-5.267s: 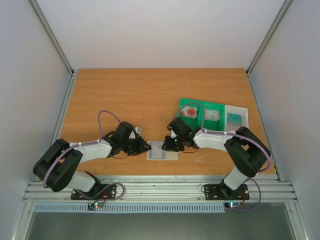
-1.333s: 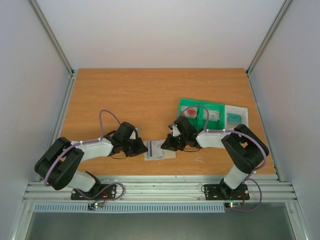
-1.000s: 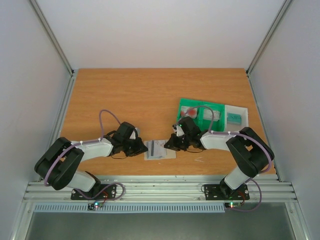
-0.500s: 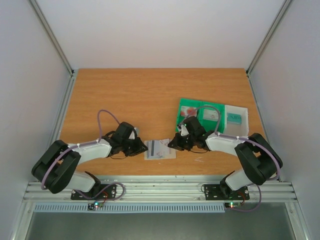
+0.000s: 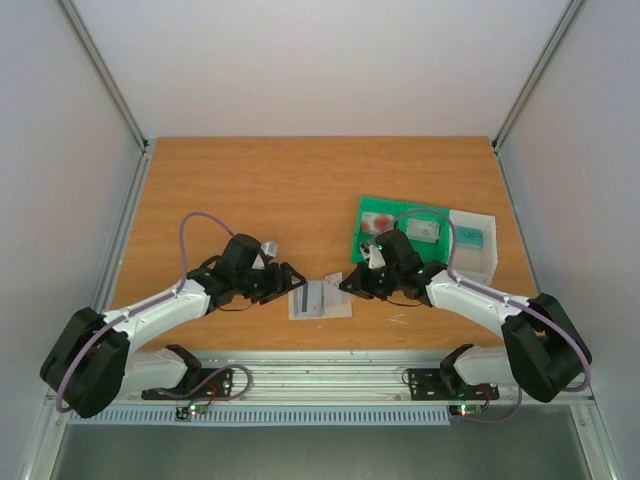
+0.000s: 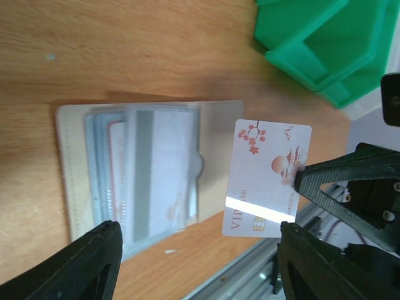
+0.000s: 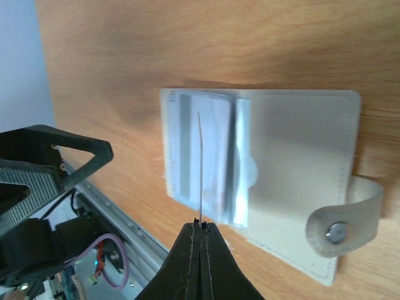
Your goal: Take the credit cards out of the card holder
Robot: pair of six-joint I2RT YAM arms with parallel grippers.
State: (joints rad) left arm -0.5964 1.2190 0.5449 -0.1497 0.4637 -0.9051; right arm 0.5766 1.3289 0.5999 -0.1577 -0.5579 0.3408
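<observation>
Grip on one card, held clear of the card holder [image 5: 320, 302].
The right gripper [image 7: 200, 226] has its fingers pressed together on one edge of a white card [image 6: 265, 178] printed with red blossoms. The card is up in the air, edge-on to that wrist's camera and free of the pockets. The left gripper [image 5: 292, 280] hangs close by on the opposite side, its fingers spread wide with nothing between them. Below both, the card holder lies opened flat on the wooden table [image 5: 250, 190]. The other cards [image 6: 140, 169] sit tucked in one pocket, and a snap tab [image 7: 340, 231] sticks out from the other half. A green tray [image 5: 385, 203] sits behind the right arm.
</observation>
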